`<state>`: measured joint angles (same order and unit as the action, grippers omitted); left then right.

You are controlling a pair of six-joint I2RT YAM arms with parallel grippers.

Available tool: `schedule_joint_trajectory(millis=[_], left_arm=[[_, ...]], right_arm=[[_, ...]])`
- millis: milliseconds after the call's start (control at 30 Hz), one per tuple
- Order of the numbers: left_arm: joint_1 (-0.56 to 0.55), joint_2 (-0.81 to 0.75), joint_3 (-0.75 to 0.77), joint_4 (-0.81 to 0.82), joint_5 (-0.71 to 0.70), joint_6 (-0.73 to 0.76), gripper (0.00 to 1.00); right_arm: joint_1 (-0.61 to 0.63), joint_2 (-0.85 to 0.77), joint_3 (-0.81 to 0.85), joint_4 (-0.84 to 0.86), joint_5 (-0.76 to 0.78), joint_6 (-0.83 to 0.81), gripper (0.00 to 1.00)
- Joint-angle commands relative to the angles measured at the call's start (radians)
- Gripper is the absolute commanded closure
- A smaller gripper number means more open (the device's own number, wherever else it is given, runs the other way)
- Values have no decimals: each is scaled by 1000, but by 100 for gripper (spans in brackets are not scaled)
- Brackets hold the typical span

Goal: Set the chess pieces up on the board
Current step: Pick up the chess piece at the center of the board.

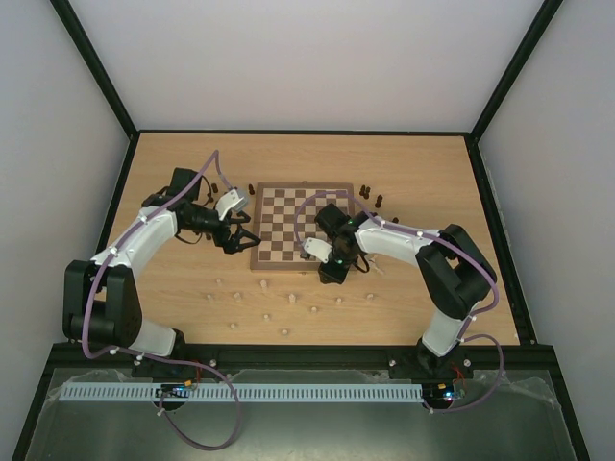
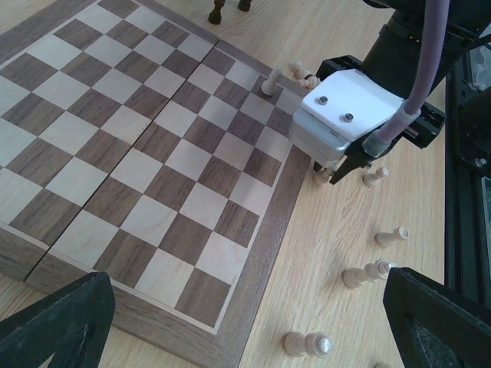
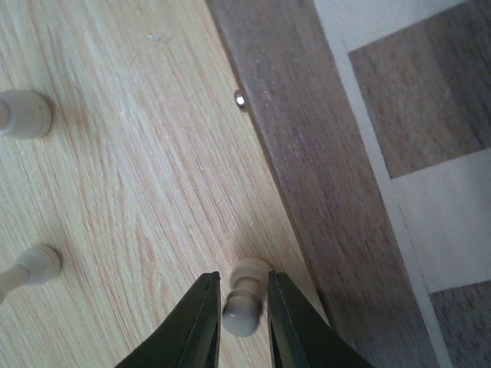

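The board [image 1: 306, 227] lies mid-table and fills the left wrist view [image 2: 153, 146]. My right gripper [image 3: 242, 307] is down at the board's near rim, its fingers closed on either side of a pale pawn [image 3: 244, 295] that stands on the tabletop. It shows from above [image 1: 332, 275] and in the left wrist view [image 2: 347, 165]. My left gripper [image 2: 247, 295] is wide open and empty over the board's left corner, also seen from above [image 1: 246, 240]. A pale piece [image 2: 270, 80] stands on a right edge square.
Several pale pieces [image 1: 288, 303] lie scattered on the tabletop in front of the board, some in the left wrist view [image 2: 367, 272]. Dark pieces [image 1: 371, 198] stand behind the board's right corner, and more [image 1: 252, 187] at its left corner. Two pale pieces [image 3: 27, 113] lie left of the right fingers.
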<state>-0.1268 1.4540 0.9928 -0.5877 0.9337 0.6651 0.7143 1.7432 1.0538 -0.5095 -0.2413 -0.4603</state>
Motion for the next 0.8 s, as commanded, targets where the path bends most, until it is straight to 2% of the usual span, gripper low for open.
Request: schedule_joint_trajectory(millis=[0, 167, 467, 767], left_arm=[[0, -17, -15, 4, 10, 10, 1], [0, -14, -14, 6, 11, 11, 1], [3, -23, -20, 1, 13, 14, 1], [9, -36, -23, -5, 20, 22, 1]], right_arm=[[8, 14, 15, -24, 6, -1, 85], [7, 1, 14, -24, 6, 2, 93], [7, -77, 38, -56, 53, 0, 94], [6, -57, 103, -51, 113, 17, 94]])
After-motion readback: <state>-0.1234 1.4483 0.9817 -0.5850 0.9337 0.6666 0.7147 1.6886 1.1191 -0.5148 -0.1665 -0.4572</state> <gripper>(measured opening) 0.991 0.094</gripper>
